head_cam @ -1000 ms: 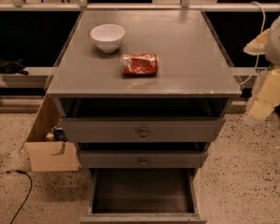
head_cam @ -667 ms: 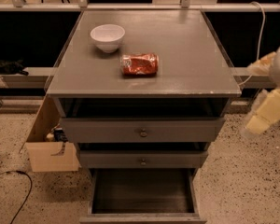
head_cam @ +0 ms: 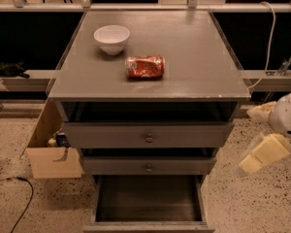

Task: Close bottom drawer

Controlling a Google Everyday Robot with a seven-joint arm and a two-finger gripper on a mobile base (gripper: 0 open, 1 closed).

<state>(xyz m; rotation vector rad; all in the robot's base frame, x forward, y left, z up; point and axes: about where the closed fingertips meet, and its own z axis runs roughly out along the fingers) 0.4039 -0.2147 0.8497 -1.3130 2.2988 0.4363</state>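
The tall grey cabinet (head_cam: 150, 92) has its flat grey bottom drawer (head_cam: 148, 198), lowest of three, pulled out, with the dark plank floor visible. The cream-coloured gripper (head_cam: 262, 155) hangs right of the cabinet, apart from it; it is open. On the surface (head_cam: 189, 38) sit a white round bowl (head_cam: 111, 38) and a red crumpled can (head_cam: 144, 66).

Gripper (head_cam: 260, 157) low at far right, pointing down-left below white arm (head_cam: 288, 116)

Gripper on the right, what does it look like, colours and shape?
The gripper, at the right edge beside the cabinet, is pale yellow and blocky, on a rounded white arm. No cables or markings show on it.
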